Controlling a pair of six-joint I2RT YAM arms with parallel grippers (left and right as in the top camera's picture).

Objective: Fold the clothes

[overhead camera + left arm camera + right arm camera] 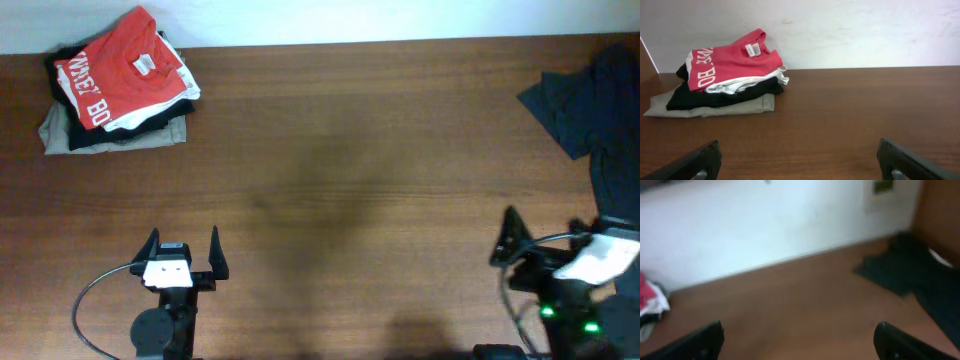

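Overhead, I see the red T-shirt (122, 72) folded on top of a pile of clothes (110, 135) at the far left corner of the tabletop (350, 200). A dark garment (585, 100) lies spread at the far right. My left fingers (215, 250) are spread wide over bare wood near the front edge, holding nothing.

From the left wrist, the shirt sits well ahead, white lettering and neck tag (751, 49) facing up.

From the right wrist, which is blurred, my right fingers (695, 342) also stand wide apart and empty.
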